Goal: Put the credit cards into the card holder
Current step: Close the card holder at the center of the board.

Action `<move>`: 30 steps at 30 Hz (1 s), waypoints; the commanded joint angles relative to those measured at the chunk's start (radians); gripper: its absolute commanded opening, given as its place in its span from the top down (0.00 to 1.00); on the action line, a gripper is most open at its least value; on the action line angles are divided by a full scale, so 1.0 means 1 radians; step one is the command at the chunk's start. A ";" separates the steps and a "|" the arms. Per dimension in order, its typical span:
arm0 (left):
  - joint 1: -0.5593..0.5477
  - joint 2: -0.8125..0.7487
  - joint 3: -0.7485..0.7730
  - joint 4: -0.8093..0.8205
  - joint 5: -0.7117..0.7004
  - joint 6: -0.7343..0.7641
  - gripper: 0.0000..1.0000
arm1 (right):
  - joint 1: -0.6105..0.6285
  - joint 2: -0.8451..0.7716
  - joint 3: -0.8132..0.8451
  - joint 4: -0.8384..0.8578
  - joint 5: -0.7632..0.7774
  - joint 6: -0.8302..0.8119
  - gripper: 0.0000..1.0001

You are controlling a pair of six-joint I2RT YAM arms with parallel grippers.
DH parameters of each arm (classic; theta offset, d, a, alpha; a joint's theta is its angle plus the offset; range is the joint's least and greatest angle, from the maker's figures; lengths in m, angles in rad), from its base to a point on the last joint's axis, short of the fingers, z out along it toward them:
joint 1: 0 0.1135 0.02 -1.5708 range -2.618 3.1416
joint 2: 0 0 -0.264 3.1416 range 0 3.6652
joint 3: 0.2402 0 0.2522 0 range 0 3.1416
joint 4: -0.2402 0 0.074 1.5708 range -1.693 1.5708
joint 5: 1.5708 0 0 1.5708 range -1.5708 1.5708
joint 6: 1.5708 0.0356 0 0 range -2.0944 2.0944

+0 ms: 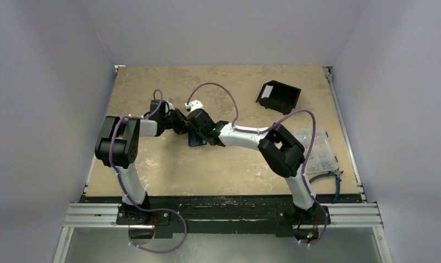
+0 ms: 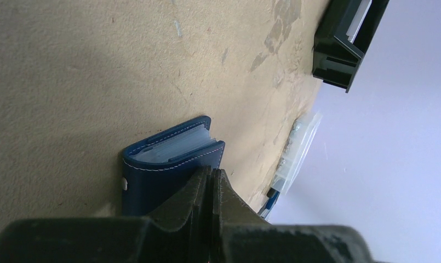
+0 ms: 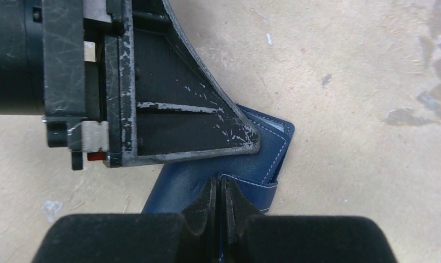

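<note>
Right tool (image 3: 221,183) clenched on the flap of the holder (image 3: 262,148); left tool (image 2: 211,174) clamped shut, its tip against the cover, mid-desk (image 1: 218,175). No loose cards in sight, pale sleeves showing inside. Loading looks about done, closing left. Black bin (image 1: 278,96) at one o'clock.
</note>
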 commanded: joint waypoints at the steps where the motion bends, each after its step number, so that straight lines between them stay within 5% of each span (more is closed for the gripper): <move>1: 0.001 0.065 -0.042 -0.134 -0.160 0.057 1.00 | 0.129 0.218 -0.056 -0.346 0.026 0.068 1.00; 25: 0.002 0.062 0.002 -0.217 -0.170 0.136 1.00 | 0.256 0.656 0.246 -0.519 -0.160 -0.084 1.00; 30: 0.002 0.042 0.033 -0.261 -0.132 0.192 1.00 | 0.245 0.605 0.174 -0.457 -0.218 -0.090 0.97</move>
